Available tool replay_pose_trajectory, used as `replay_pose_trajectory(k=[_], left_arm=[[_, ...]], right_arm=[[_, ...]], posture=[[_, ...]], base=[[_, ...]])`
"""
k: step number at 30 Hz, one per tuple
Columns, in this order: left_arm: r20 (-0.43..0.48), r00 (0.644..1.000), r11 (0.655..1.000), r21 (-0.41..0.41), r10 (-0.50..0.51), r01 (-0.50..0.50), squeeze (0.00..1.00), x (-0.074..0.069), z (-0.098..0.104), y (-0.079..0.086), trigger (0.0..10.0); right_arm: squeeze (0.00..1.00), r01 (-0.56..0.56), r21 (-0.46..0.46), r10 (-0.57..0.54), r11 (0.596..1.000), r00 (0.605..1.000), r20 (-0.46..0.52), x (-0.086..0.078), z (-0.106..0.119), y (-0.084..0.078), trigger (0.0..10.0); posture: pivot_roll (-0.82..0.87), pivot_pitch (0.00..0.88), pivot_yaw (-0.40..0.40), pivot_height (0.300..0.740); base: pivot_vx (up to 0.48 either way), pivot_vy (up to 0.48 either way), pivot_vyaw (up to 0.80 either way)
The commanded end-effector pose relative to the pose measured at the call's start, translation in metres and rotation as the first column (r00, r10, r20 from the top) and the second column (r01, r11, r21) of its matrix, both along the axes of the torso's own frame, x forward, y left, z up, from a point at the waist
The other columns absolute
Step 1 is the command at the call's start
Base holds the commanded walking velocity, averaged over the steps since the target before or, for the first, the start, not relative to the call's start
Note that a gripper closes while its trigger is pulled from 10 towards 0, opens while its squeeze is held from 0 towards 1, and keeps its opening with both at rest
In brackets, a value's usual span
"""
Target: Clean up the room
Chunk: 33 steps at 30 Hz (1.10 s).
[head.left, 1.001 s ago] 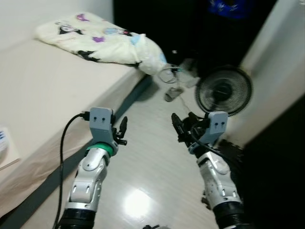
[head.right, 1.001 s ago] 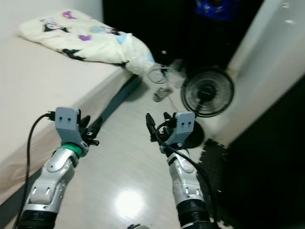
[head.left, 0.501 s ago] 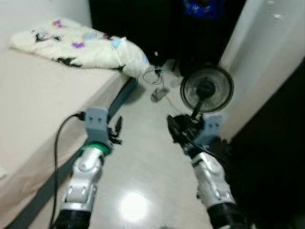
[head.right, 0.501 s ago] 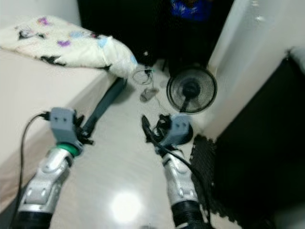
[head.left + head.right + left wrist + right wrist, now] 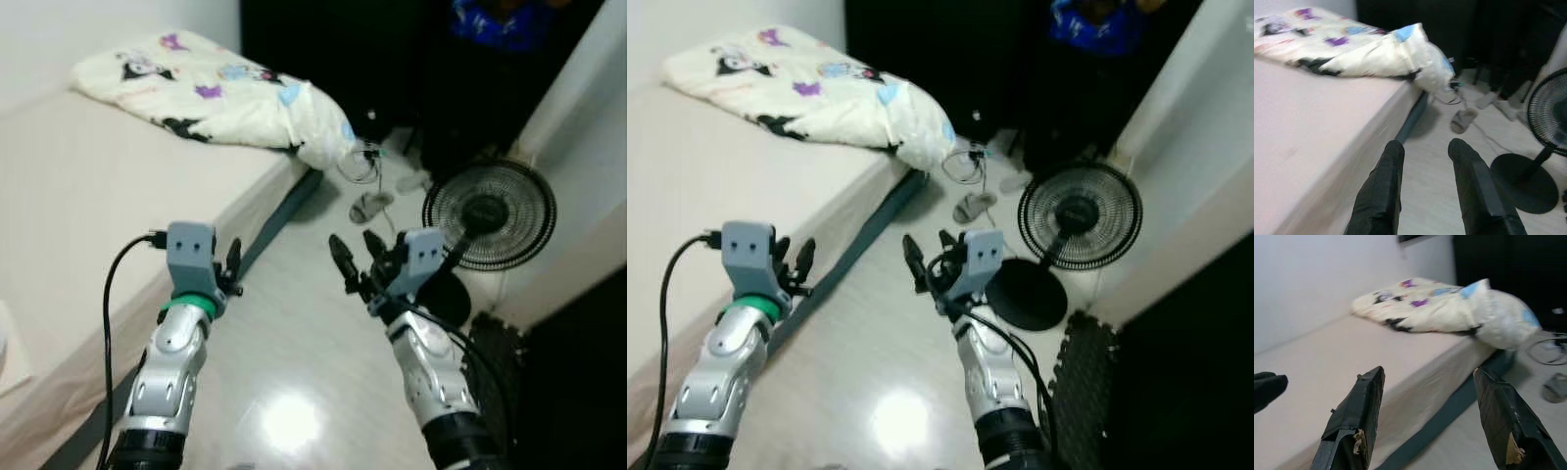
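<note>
A bed (image 5: pixel 69 186) runs along the left with a printed blanket (image 5: pixel 211 88) bunched at its far end. The left gripper (image 5: pixel 231 266) hovers beside the bed's edge, jaws narrowly parted and empty. The right gripper (image 5: pixel 355 262) hangs over the pale floor (image 5: pixel 294 323), jaws wide and empty. A slipper (image 5: pixel 370 206) and cable (image 5: pixel 361 166) lie beyond; a black fan (image 5: pixel 488 215) stands at right.

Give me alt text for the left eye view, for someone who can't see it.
Two silver robot arms reach forward over a pale glossy floor, the left pincer beside a beige bed and the right pincer open and empty. A cream cartoon-print blanket lies bunched on the bed's far end; a black standing fan and a grey slipper are ahead.
</note>
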<state>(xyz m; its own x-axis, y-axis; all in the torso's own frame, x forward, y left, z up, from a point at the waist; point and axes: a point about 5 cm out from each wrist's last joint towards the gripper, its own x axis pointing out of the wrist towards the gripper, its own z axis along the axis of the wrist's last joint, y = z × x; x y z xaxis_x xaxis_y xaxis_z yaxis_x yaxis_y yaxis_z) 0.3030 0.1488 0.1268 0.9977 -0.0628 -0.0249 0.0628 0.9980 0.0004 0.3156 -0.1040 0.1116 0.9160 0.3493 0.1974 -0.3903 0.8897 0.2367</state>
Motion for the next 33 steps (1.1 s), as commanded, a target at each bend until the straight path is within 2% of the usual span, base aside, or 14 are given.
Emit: replay_pose_trajectory(k=[1,16,33], left_arm=[[-0.010,0.999,0.999,-0.007,-0.031,0.031,0.00,0.0002,-0.0026,-0.0094,10.0],[-0.011,0.999,0.999,-0.007,-0.036,0.036,0.00,-0.0007,-0.0028,-0.0099,10.0],[-0.011,0.999,0.999,-0.003,-0.037,0.037,0.00,-0.0009,-0.0022,-0.0096,10.0]], right_arm=[[0.00,0.031,-0.002,-0.031,1.000,0.999,-0.024,-0.0018,-0.0066,-0.0094,10.0],[0.00,0.038,-0.005,-0.039,0.999,0.999,-0.027,-0.0029,-0.0079,-0.0110,10.0],[0.00,0.043,-0.006,-0.043,0.999,0.999,-0.020,-0.0047,-0.0078,-0.0096,10.0]], posture=[[0.00,0.000,-0.003,0.724],[0.00,0.000,0.002,0.724],[0.00,0.000,0.009,0.724]], base=[[0.458,0.000,-0.80],[0.455,0.000,-0.80],[0.453,0.000,0.00]])
